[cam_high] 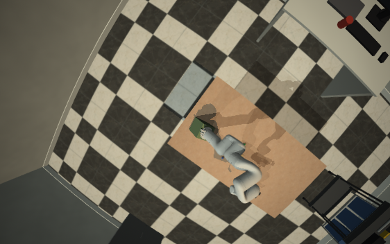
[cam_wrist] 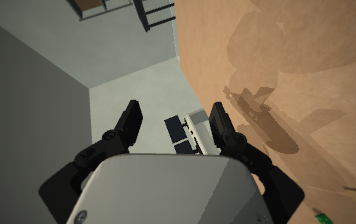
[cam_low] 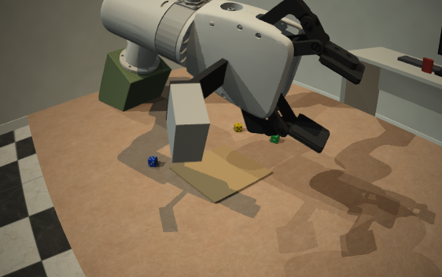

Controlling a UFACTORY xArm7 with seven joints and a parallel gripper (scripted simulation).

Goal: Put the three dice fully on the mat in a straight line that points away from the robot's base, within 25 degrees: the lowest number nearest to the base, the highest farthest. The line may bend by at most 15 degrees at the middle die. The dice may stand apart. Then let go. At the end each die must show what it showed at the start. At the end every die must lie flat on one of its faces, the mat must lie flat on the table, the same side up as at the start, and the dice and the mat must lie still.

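A tan mat (cam_low: 240,175) lies flat on the wooden table (cam_low: 98,220) (cam_high: 295,166). A blue die (cam_low: 152,161) sits on the table just left of the mat. A yellow die (cam_low: 237,127) and a green die (cam_low: 274,138) sit on the table behind the mat, apart from each other. The green die also shows at the bottom right edge of the wrist view (cam_wrist: 324,218). My gripper (cam_low: 340,110) (cam_wrist: 176,109) is open and empty. It hangs high above the table to the right of the dice and points sideways toward the room.
The robot's green base block (cam_low: 126,88) (cam_high: 197,126) stands at the back left. The grey box (cam_low: 188,122) on the wrist hides the mat's back left corner. A white desk (cam_low: 389,59) with a red object (cam_low: 427,64) stands beyond the table. The table edge and checkered floor (cam_low: 23,204) are on the left.
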